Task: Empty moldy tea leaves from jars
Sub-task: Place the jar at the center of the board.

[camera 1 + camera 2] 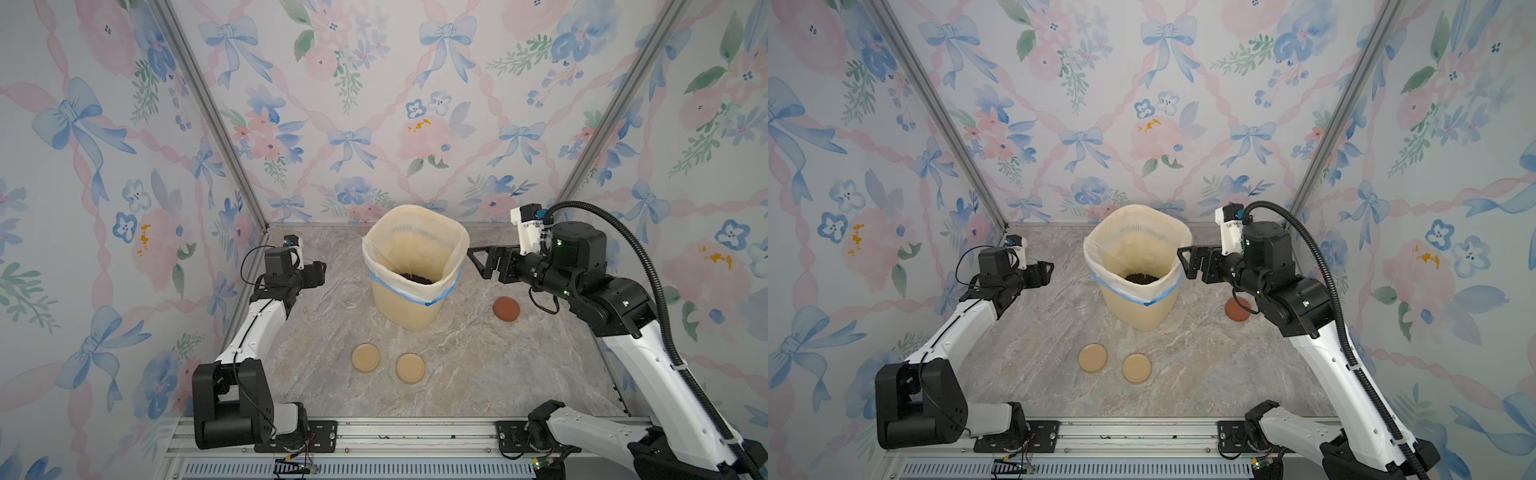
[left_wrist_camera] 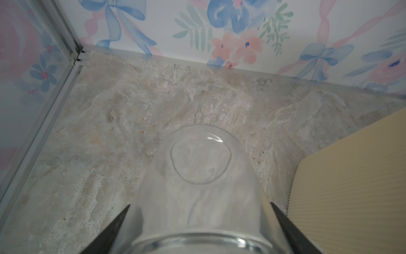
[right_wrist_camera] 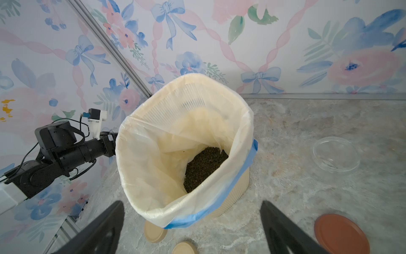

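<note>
I read the left pincer [image 2: 200, 204] as clamped on a clear, empty jar [image 2: 198, 158], one finger against each side of the glass, to the left of the cream bin [image 1: 399, 307]. The right pincer [image 1: 478, 261] stands wide apart with nothing between its fingers, just beside the bin's right rim. The moldy tea leaves [image 3: 204, 167] lie in a dark heap at the bottom of the bin's liner, a second jar [image 1: 351, 296] stands open and empty on the desk [image 1: 457, 374] beside the bin, and a tan lid [image 1: 366, 358], a second tan lid [image 1: 410, 368] and a reddish-brown lid [image 1: 506, 309] lie flat on the desk.
</note>
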{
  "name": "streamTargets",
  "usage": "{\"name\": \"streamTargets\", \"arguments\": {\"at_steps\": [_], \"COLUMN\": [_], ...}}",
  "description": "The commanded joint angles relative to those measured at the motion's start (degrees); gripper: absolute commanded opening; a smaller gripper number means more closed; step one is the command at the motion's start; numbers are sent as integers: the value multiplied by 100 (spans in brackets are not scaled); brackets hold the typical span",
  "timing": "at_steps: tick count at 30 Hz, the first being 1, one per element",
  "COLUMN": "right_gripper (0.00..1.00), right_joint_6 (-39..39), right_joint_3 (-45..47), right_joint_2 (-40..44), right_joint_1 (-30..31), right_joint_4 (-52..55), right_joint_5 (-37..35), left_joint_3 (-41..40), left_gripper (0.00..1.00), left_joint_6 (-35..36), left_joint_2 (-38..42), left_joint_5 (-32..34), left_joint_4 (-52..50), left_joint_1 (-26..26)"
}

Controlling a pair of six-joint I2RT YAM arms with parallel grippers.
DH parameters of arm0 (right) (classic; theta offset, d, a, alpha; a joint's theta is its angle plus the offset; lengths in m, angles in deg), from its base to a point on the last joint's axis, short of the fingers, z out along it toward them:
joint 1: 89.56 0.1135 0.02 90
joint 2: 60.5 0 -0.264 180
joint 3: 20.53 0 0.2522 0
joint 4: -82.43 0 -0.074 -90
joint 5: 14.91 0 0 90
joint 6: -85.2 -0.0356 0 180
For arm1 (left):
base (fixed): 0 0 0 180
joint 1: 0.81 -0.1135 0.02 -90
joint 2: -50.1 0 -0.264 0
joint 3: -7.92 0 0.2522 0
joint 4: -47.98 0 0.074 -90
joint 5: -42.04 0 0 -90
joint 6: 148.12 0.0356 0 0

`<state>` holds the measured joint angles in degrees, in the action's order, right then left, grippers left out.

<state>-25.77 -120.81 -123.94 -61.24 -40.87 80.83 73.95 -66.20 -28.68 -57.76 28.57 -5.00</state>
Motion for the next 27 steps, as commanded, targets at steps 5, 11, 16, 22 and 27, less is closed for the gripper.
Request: {"name": "streamTargets", "arguments": {"at_steps": [5, 11, 16, 22, 27], "right_gripper": [98, 98, 98, 98, 98], "right_joint_6": [5, -162, -214, -144, -167], "right_joint_3": [391, 890, 1133, 1050, 1109], "right_joint_2": [326, 341, 286, 117, 69], "right_joint_1": [776, 1676, 1919, 2048, 2071], "right_joint_4": [366, 323, 145, 105, 30], "right_joint_5": [-308, -645, -687, -746, -728], "left_joint_3": [640, 1354, 1927, 2168, 2529], "left_gripper": [51, 52, 51, 52, 51], "left_joint_6": [625, 1137, 1275, 1260, 1233], "left_joint_2": [-438, -871, -1384, -1626, -2067], "left_joint_5": [260, 681, 730, 773, 757], "left_joint_4": [-808, -1618, -2337, -2636, -3098], "left_joint_1": [325, 349, 356, 462, 559]}}
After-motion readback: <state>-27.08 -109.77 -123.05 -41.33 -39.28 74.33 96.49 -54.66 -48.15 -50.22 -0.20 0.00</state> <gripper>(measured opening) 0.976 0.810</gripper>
